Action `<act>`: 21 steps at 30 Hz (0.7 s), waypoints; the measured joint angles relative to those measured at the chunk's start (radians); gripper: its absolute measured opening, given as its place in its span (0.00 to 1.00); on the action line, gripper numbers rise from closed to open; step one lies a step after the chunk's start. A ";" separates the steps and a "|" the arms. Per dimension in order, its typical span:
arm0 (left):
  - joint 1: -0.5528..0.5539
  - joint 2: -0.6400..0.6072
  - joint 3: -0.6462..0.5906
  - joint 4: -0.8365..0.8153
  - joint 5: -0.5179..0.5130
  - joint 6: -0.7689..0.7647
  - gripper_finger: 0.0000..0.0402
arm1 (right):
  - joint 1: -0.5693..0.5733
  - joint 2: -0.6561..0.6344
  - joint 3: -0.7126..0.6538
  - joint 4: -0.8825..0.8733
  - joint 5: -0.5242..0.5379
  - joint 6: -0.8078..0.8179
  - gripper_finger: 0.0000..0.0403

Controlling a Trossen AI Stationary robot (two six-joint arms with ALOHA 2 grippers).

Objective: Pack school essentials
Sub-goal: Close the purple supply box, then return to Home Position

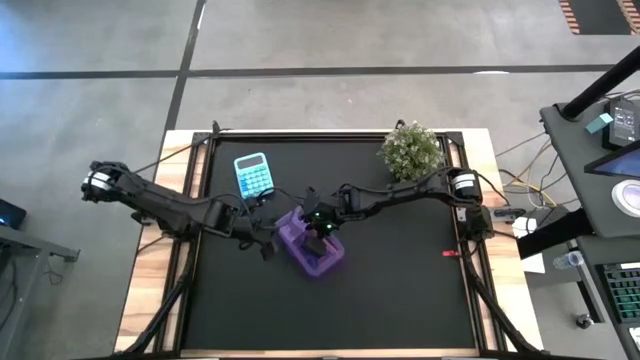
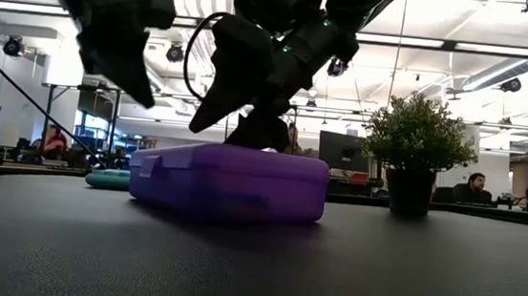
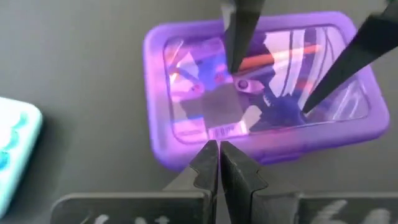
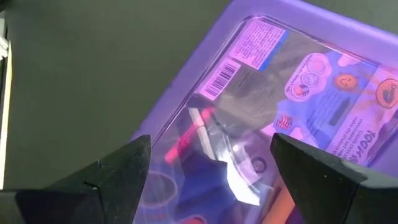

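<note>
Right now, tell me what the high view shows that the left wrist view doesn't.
Only the high view shows the potted plant at the table's far edge and both whole arms. Only the left wrist view shows the items through the purple box's clear lid, plus the shut left fingers near its edge. Both show the purple box and the teal calculator.

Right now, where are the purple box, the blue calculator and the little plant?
purple box (image 1: 318, 250): high view, on its clear lid.
blue calculator (image 1: 252, 173): high view, middle of its keypad.
potted plant (image 1: 411, 150): high view, centre of its leaves.
</note>
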 joint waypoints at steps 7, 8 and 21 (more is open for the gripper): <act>-0.016 -0.016 -0.055 0.014 0.001 -0.070 0.00 | -0.022 -0.096 -0.008 -0.097 0.018 -0.041 0.81; -0.021 -0.025 -0.055 0.023 0.002 -0.050 0.00 | -0.025 -0.115 -0.010 -0.118 0.025 -0.044 0.81; -0.078 -0.377 -0.095 0.020 -0.032 0.135 0.00 | 0.056 -0.414 -0.031 -0.304 0.263 -0.129 0.81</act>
